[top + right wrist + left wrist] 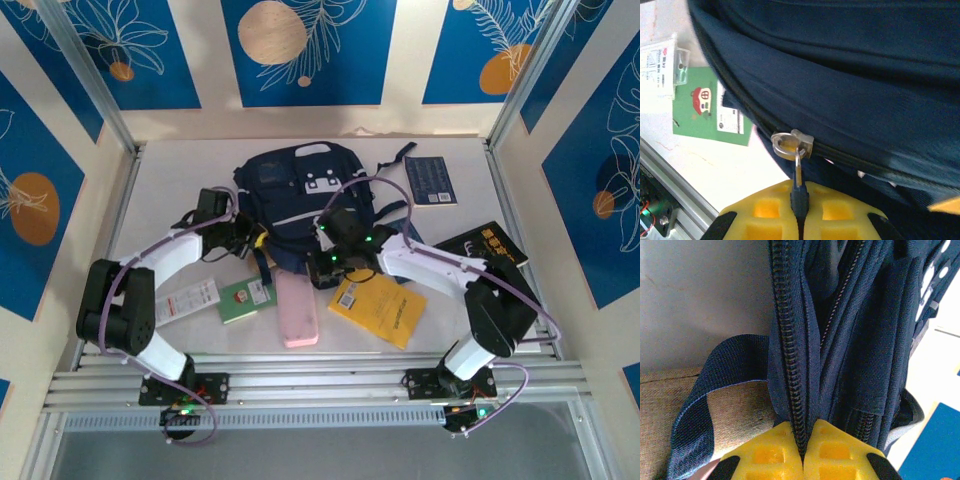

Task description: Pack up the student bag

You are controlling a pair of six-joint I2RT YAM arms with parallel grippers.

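Note:
The student bag [300,185], navy with pale patches, lies in the middle of the table towards the back. My left gripper [250,240] is at its near left corner. In the left wrist view the yellow jaws of that gripper [803,435] are shut on the bag's zipper edge [792,380], beside a loose dark strap [715,370]. My right gripper [325,265] is at the bag's near edge. It [798,192] is shut on the dark zipper pull, which hangs from the metal slider [792,142] on the bag [850,75].
In front of the bag lie a white packet [187,300], a green notebook [245,300], a pink case [297,308] and a yellow book [378,308]. A blue book [432,180] and a black book [483,245] lie at the right. The metal rail [320,380] runs along the near edge.

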